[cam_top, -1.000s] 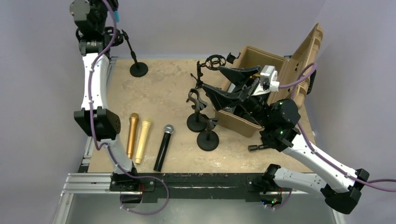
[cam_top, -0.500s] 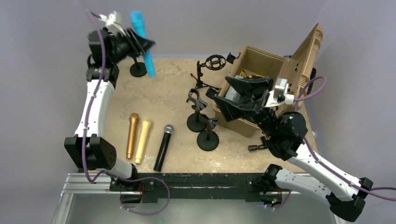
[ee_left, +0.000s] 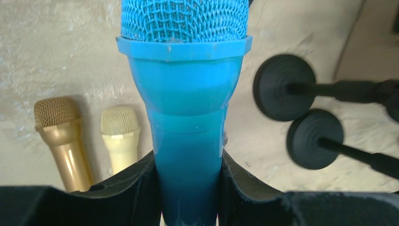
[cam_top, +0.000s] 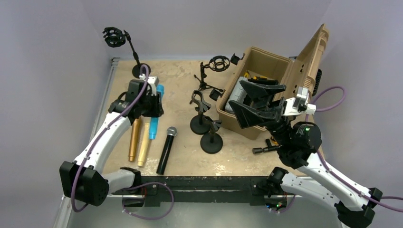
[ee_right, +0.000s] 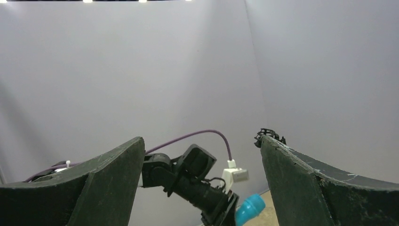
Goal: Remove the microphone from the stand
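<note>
Removal proper looks finished: the mic [ee_left: 188, 108], blue, is off the stand [cam_top: 133, 51] and sits clenched by its handle in the left end effector [ee_left: 188, 188], low over the counter [cam_top: 176, 90] just on the near side of the stand's base, head toward the stand. The stand's clip up top holds nothing. Whether the mic's tail touches the counter I cannot tell. Nearer than that from the stand lie a gold mic [cam_top: 134, 137], a cream mic [cam_top: 146, 137] and a black mic [cam_top: 166, 149] in a row. By my reading the step in hand is laying down. The next move calls for lowering the mic flat into the gap between cream and black without nudging either, then letting go. Far right of the stand, the right end effector [cam_top: 236, 96] hangs released, jaws wide, holding nothing.
</note>
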